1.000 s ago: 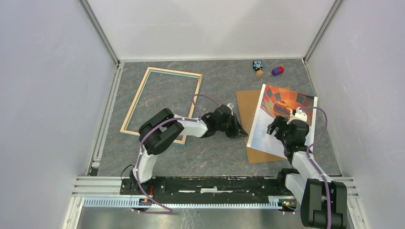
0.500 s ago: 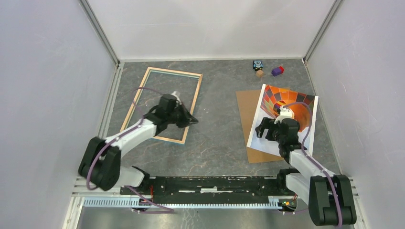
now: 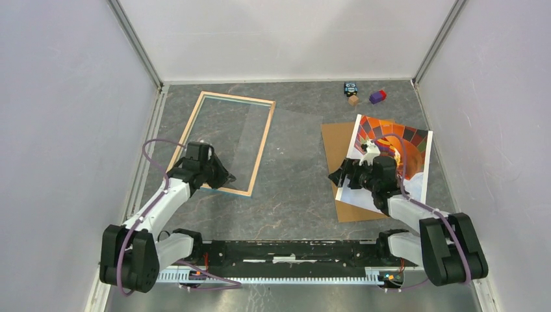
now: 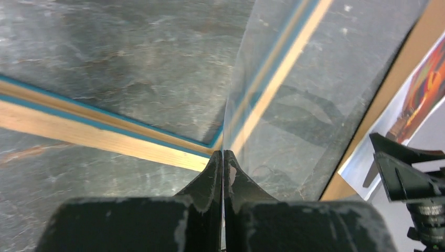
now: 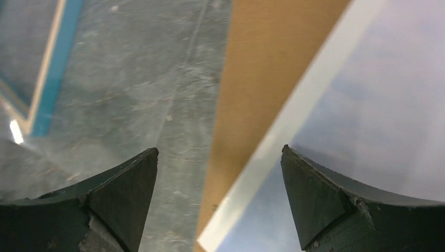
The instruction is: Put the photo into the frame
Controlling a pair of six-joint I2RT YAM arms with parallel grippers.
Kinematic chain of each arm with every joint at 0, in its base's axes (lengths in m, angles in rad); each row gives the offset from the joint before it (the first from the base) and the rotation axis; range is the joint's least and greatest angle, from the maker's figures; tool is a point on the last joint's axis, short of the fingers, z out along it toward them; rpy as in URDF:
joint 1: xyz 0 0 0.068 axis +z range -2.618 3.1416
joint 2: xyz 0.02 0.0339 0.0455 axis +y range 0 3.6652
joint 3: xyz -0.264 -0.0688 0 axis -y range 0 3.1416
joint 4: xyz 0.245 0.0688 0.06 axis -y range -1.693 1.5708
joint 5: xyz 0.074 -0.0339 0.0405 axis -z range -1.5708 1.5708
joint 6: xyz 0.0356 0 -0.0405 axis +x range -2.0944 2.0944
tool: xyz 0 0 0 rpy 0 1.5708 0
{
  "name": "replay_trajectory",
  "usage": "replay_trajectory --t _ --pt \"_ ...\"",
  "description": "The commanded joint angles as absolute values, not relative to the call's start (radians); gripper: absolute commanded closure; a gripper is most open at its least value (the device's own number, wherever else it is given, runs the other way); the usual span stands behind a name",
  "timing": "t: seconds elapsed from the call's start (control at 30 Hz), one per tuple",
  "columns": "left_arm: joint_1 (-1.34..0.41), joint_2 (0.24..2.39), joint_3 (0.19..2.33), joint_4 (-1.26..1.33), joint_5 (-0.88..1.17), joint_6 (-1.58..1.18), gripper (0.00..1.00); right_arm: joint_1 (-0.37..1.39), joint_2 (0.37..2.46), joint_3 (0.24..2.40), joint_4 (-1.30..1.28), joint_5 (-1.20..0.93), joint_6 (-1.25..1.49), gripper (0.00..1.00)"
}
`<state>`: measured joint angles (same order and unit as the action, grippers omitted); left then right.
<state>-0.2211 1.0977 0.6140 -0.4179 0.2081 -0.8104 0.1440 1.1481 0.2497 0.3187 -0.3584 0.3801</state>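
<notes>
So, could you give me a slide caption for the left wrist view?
Left end effector shut on the edge of a clear sheet, near a corner of the frame.

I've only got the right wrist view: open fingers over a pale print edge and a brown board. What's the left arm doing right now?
Observer: The left gripper is shut on the edge of a clear sheet, close to the near right corner of the frame.
Operator: Is that sheet sitting inside the frame?
Observer: Not fully. It crosses the frame's right rail and reaches toward the hardboard sheet.
Operator: And the print, which way round is it?
Observer: The photo lies on the hardboard sheet with its orange-red patterned end pointing away from the arms.
</notes>
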Motion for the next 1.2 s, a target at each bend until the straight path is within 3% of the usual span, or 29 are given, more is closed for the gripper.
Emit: replay_trajectory --t 0.0,0.37,0.6,0.7,0.97,1.17 --pt "-0.153 1.115 0.589 -0.434 0.233 -0.764 0.98 0.202 1.224 0.259 0.434 -0.532 0.548 0.08" --pt "-0.018 1.162 0.595 -0.452 0.329 -0.721 0.98 0.341 1.405 0.283 0.629 -0.575 0.731 0.1" --pt "0.075 1.183 0.614 -0.47 0.368 -0.679 0.98 0.383 1.452 0.341 0.565 -0.524 0.669 0.1" --pt "0.083 1.191 0.626 -0.482 0.372 -0.667 0.92 0.384 1.471 0.379 0.506 -0.501 0.612 0.1" --pt "0.103 1.206 0.626 -0.4 0.475 -0.659 0.37 0.383 1.499 0.431 0.442 -0.5 0.517 0.11" --pt "0.122 1.217 0.654 -0.389 0.517 -0.633 0.16 0.383 1.509 0.444 0.396 -0.474 0.443 0.11"
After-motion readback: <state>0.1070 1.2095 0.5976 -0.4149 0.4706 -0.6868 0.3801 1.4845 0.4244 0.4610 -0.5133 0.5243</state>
